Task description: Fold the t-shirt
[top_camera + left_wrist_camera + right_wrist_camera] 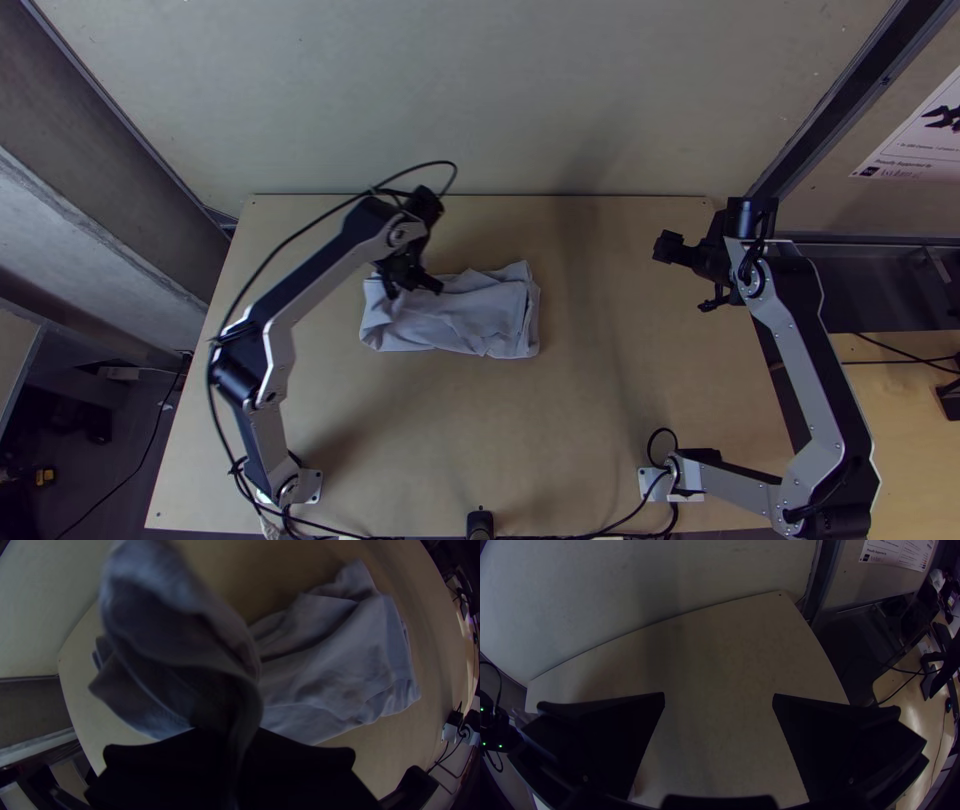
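In the top view the grey t-shirt (460,315) lies as a wrinkled folded bundle left of the table's middle, with my left gripper (412,285) over its upper left part. Seen from the left wrist, my left gripper (225,740) is shut on a raised flap of the t-shirt (330,660); the flap stands up in front of the rest, which lies on the table. My right gripper (680,278) is above the table's right side, away from the cloth; in the right wrist view the same right gripper (719,700) stands open with nothing between its fingers.
The bare wooden table (600,400) extends around the cloth. Behind its far edge rises a pale wall (480,100). A small black object (480,522) stands at the near edge, with cables (620,522) running beside it.
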